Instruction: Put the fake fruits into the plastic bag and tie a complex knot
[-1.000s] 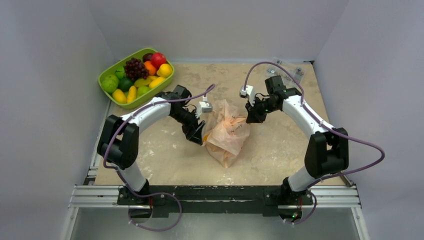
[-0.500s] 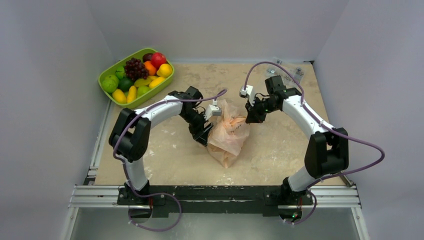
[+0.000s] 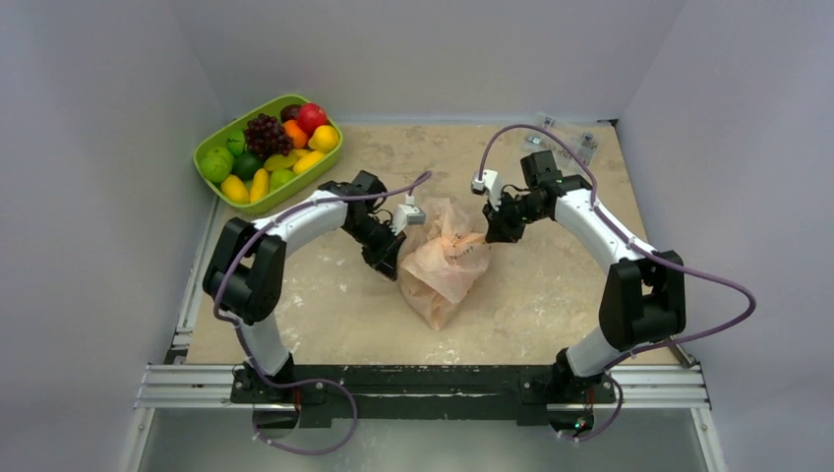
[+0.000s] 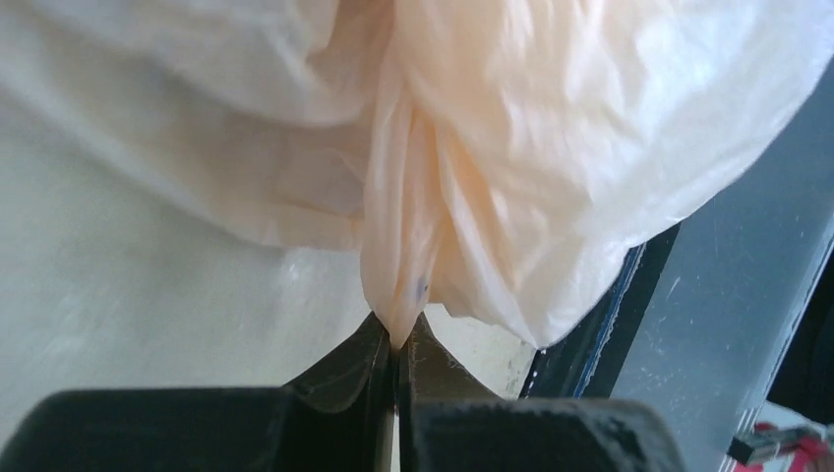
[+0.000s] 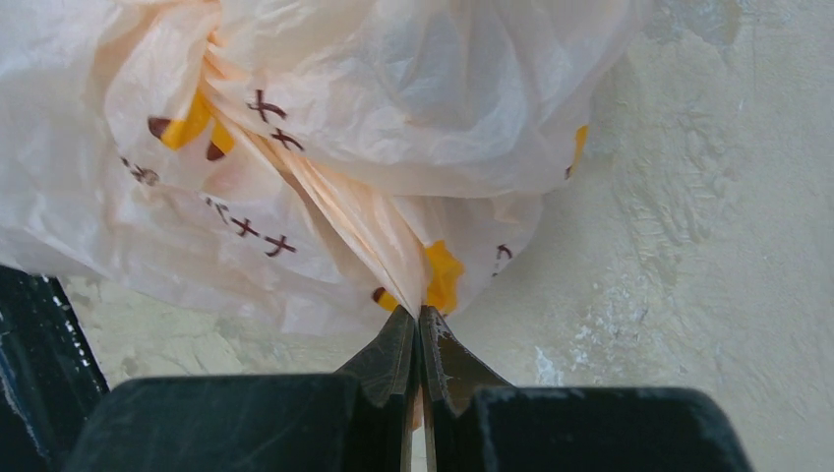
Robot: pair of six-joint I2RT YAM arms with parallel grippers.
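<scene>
The peach-orange plastic bag (image 3: 447, 261) lies bunched in the middle of the table. At the bag's left side my left gripper (image 3: 391, 264) is shut on a pinched fold of its film (image 4: 398, 265). My right gripper (image 3: 494, 229) is shut on a gathered fold at the bag's upper right, where yellow prints show (image 5: 418, 265). Several fake fruits (image 3: 268, 147), with a dark grape bunch (image 3: 266, 133) on top, fill the lime-green tray at the far left. No knot shows in any view.
The lime-green tray (image 3: 211, 146) sits at the table's back-left corner by the wall. Small clear packets (image 3: 563, 143) lie at the back right. Grey walls close in both sides, and the metal rail (image 3: 423, 385) runs along the near edge.
My left gripper moved in against the bag's left side and shut on a fold of it. The bag shifted slightly to the left. The right arm stayed put.
</scene>
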